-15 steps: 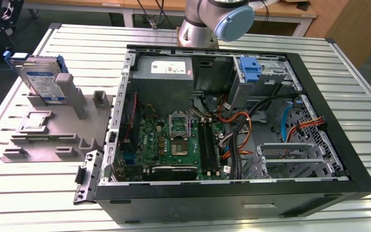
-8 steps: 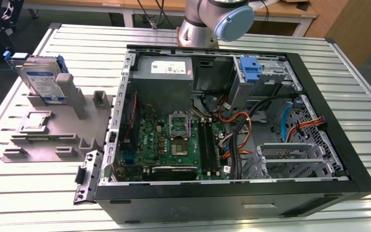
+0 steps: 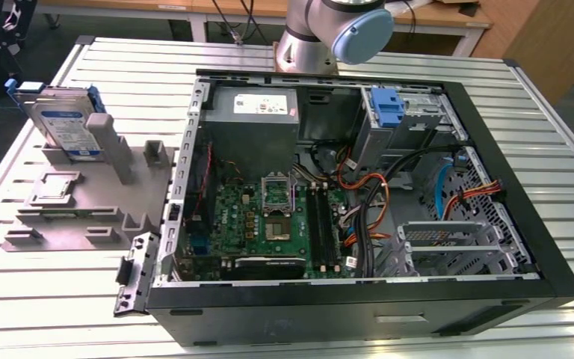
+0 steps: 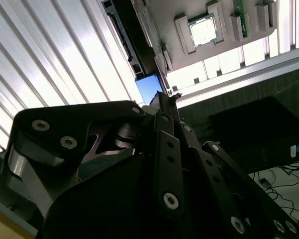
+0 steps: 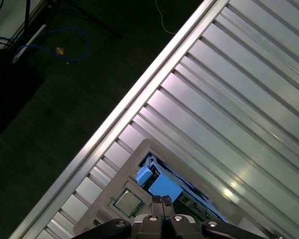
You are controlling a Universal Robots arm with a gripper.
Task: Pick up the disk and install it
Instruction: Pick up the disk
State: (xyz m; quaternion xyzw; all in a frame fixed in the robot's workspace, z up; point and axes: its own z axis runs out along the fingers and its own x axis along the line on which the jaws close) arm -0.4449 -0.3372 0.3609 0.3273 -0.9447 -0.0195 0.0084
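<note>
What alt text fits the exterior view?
An open computer case lies on a slatted metal table, motherboard and cables exposed. At the exterior view's left, the disk stands upright in a grey holder; the arm rises behind the case.

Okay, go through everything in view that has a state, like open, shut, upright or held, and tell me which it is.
disk: standing on edge in the grey holder, not gripped.
pincer: shut, empty, aimed at the disk, apart from it.
computer case: lying on its side, open, insides exposed.
processor chip: lying flat in a holder pocket.
</note>
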